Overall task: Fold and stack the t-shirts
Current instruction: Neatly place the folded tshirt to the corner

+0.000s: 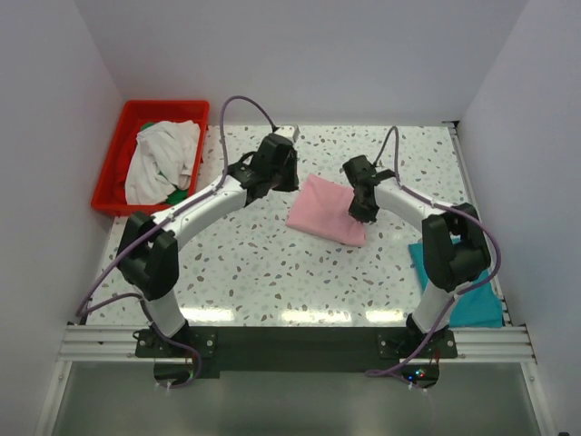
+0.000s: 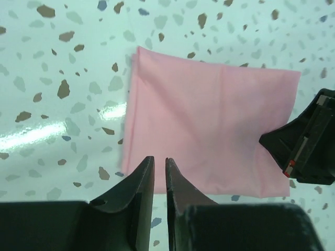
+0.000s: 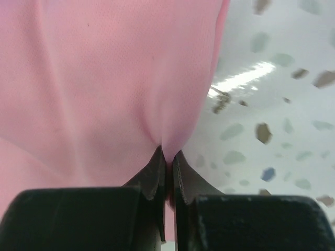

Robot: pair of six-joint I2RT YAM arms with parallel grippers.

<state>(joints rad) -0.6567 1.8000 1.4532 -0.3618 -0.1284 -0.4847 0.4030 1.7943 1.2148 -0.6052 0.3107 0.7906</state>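
Your right gripper point(image 3: 167, 157) is pinched tight on the pink shirt point(image 2: 209, 120). Its two fingers are pressed together with a bit of pink cloth caught between them. Little wrinkles run up the cloth from the pinch. The pinch is near the shirt's right edge.

Your left gripper point(image 2: 159, 167) is closed too, with only a thin crack between its fingers. It holds nothing. It hangs by the left side of the same shirt, right at the edge.

The pink shirt is folded into a neat square. It lies flat in the middle of the table point(image 1: 263, 263), between your two grippers.

The teal shirt point(image 1: 477, 304) lies at the near right corner of the table, partly under your right arm point(image 1: 449, 245).

The crate point(image 1: 111, 177) is red and sits at the far left, well apart from the pink shirt. A white shirt point(image 1: 163, 159) is bunched up inside it. A bit of green shirt point(image 1: 178, 195) peeks out from under the white one.
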